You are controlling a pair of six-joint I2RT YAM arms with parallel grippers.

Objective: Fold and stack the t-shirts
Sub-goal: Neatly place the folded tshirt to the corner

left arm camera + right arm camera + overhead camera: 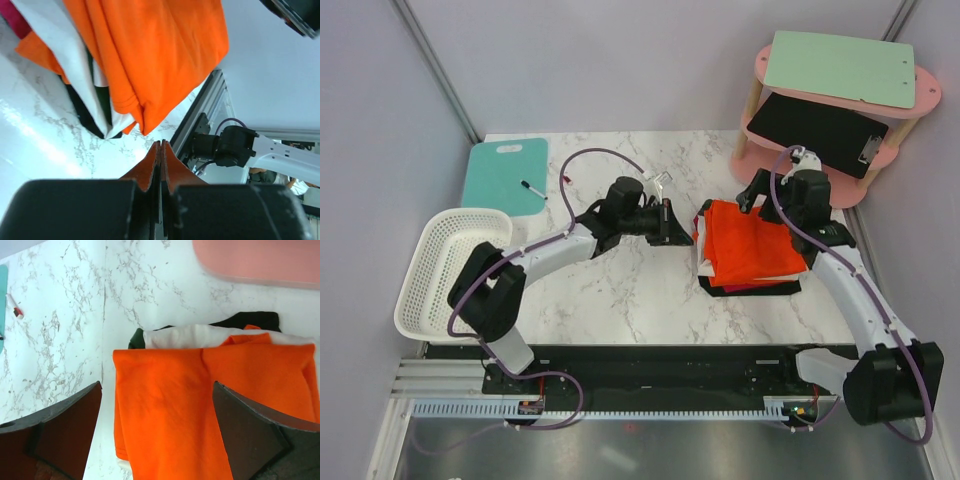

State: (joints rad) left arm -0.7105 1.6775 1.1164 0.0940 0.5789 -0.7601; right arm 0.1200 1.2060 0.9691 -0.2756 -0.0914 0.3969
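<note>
Since the orange t-shirts (pixel 752 250) already lie folded on a pile at about 3 o'clock on the table (pixel 620 300), the step in hand looks like squaring up the top one. It should go best if the loose orange corner hanging off the pile's 9 o'clock edge is nudged in level with the white and dark layers under it. The push should be low and slow, so the pile does not slide or the fold come open.

The left pincer (pixel 161 146) is pressed together with nothing between its fingers. It sits just beside that 9 o'clock edge, pointing at the cloth, near but apart from it. The right pincer (pixel 156 390) is spread wide over the pile toward its 12 o'clock side, and orange cloth shows between the two fingers. It grips nothing; whether the tips rest on the fabric I cannot tell. It could well steady the pile from above while the left one pushes.
</note>
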